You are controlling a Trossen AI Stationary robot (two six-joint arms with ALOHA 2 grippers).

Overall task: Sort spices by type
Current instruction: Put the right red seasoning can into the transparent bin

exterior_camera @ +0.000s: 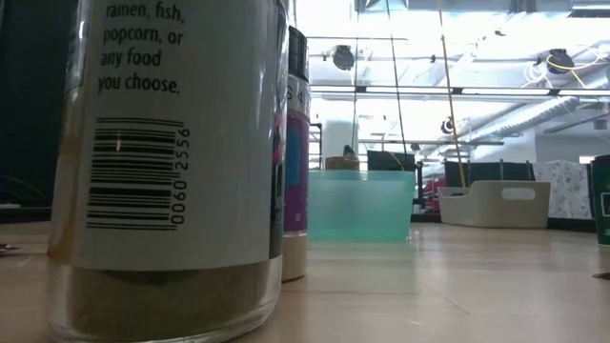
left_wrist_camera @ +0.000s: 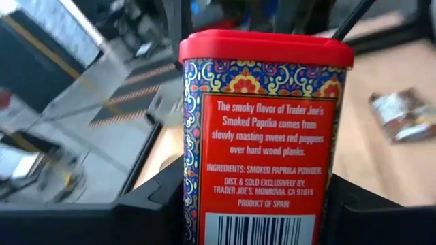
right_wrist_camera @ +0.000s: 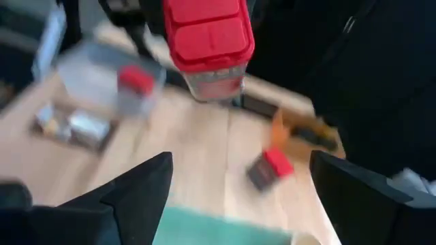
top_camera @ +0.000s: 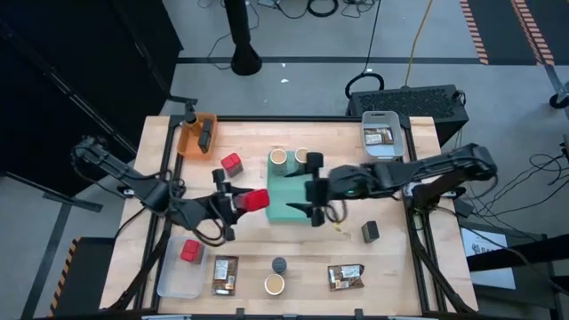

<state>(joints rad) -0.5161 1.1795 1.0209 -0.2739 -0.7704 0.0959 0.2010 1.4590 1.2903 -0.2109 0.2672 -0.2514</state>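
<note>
Left pincer, reaching toward 3 o'clock, grasps the red paprika tin. Right pincer, facing 9 o'clock, stands released over the teal tray.

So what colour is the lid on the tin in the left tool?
Red lid, clearest in the left wrist view.

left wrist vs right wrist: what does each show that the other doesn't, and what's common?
Only the left wrist view: the paprika tin's label, reading Smoked Paprika, with ingredients and a barcode, and the left claw gripping its sides.

Only the right wrist view: the right claw standing open and empty, the clear tray with a red tin in it, another red tin lying on the table, and the teal bin's edge.

Both: the same held tin with its red lid, the wooden table, and a brown packet.
</note>
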